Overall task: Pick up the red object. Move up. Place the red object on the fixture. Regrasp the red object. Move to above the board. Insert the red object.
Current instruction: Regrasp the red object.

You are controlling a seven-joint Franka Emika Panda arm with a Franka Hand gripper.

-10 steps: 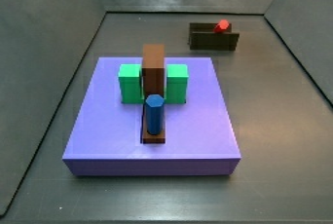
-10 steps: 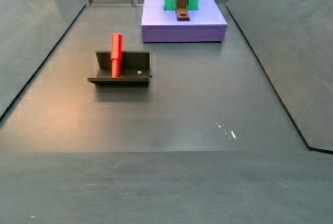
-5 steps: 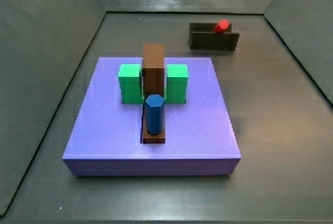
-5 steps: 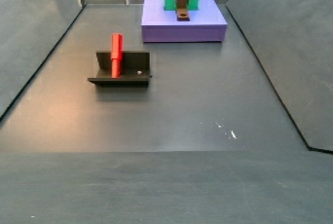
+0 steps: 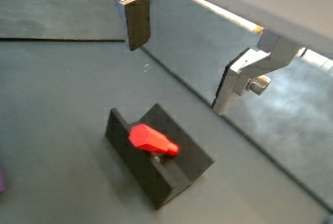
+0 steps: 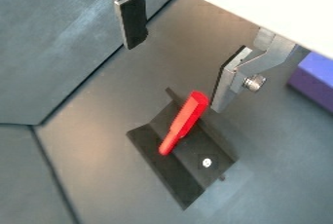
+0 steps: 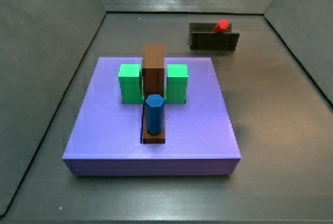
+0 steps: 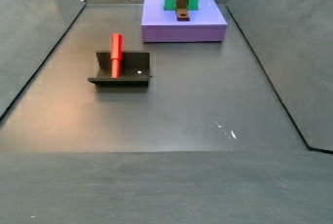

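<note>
No text, label, brand, number or sign can be read anywhere in these views. The pincer (image 6: pixel 182 48), hanging open high above the red object (image 6: pixel 184 124) on the fixture (image 6: pixel 196 169), bears no marking, and neither does the purple board (image 7: pixel 169 135) or the counter (image 8: pixel 196 101).

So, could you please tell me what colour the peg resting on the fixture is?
Bright red: the peg leans on the dark fixture, clearest in a wrist view, below the open gripper.
</note>
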